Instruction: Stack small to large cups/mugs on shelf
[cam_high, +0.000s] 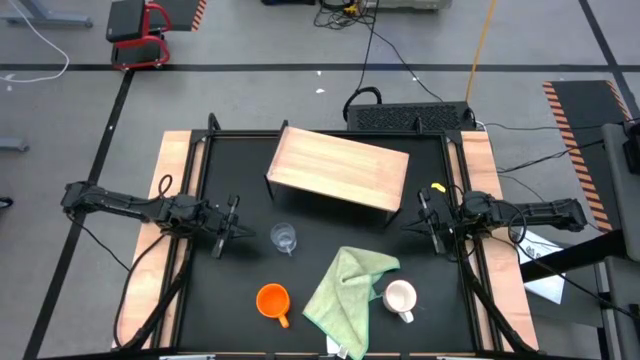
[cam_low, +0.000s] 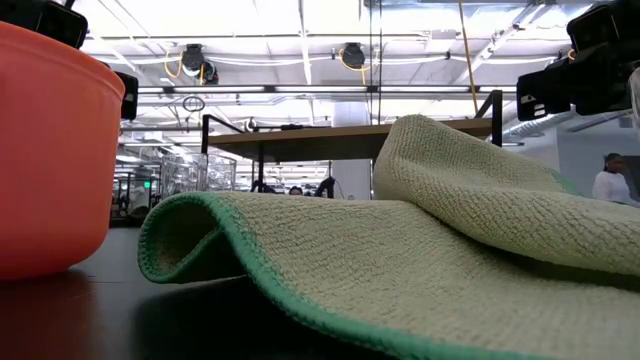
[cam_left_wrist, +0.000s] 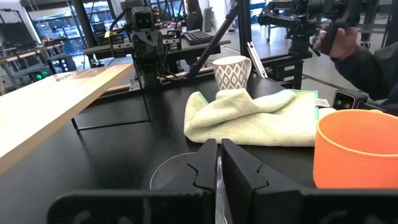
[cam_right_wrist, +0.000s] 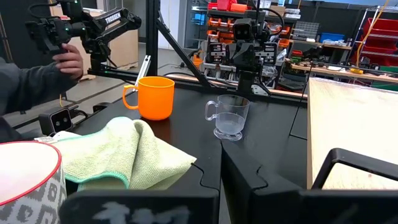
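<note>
While both tools, left tool (cam_high: 228, 229) and right tool (cam_high: 428, 222), sit closed and empty, watch the green cloth (cam_high: 350, 288): it could snag the white mug (cam_high: 400, 297).

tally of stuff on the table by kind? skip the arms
Cups/mugs: 3 – clear glass cup, orange mug, white mug
Cloths: 1 – light green cloth
Shelves: 1 – wooden shelf, nothing on it
Total: 5
</note>
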